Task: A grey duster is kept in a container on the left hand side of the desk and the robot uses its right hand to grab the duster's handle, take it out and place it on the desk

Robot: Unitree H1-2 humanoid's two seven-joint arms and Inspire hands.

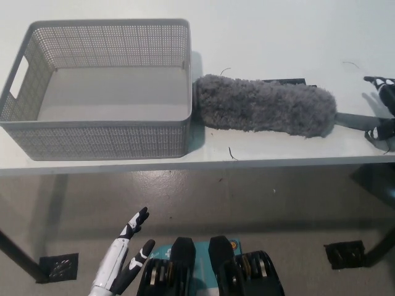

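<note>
Duster (265, 105) lies on desk (278, 37) just outside the basket (99, 123), right hand (387, 91) spread at its handle (353, 120), left hand (126, 256) spread below.

The left hand (123, 264) is white with black fingertips, and the right hand (388, 97) is black with pale finger markings.

Right hand (389, 102) fingers spread, left hand (126, 254) low, open
</note>
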